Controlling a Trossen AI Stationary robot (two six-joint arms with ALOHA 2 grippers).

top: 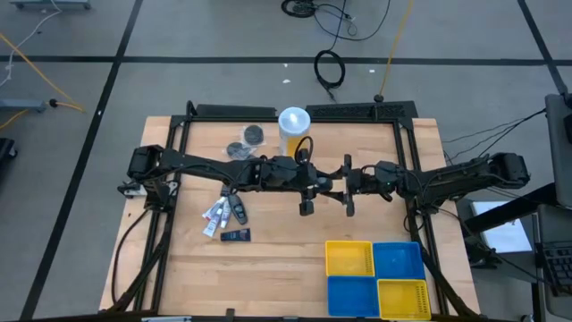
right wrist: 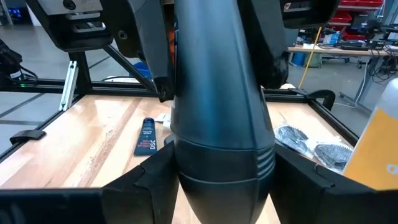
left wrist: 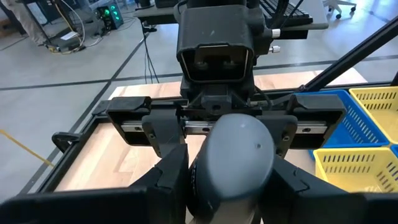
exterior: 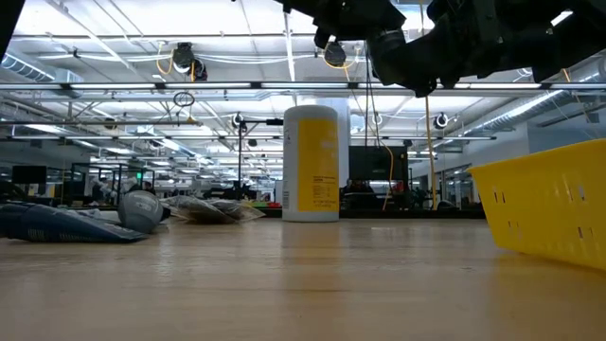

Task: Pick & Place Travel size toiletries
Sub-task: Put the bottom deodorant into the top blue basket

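Note:
A dark blue-grey bottle (right wrist: pixel 217 112) with a ridged band near one end hangs in the air over the table's middle, between both grippers. My left gripper (top: pixel 317 192) comes from the left and is shut on it. My right gripper (top: pixel 342 190) comes from the right, facing the left one, and is shut on its wider end. The remaining toiletries lie flat on the left half of the table: white tubes (top: pixel 214 215), a dark sachet (top: pixel 235 235) and grey round packets (top: pixel 248 143). My left gripper pinches the bottle's narrower end (right wrist: pixel 211 56) between its two fingers (left wrist: pixel 168 186), level, from the table's left, fingers across the bottle. The bottle is lifted clear of the table. My right gripper has its fingers (right wrist: pixel 155 177) against both sides of the banded wider end (right wrist: pixel 217 162), level, from the table's right, fingers across the bottle.
A tall yellow-and-white canister (top: pixel 293 125) with a white lid stands near the far edge, just behind the grippers. Yellow and blue bins (top: pixel 350 259) sit at the near right. A dark frame (top: pixel 407 152) borders the table. Bare wood lies between the toiletries and the bins.

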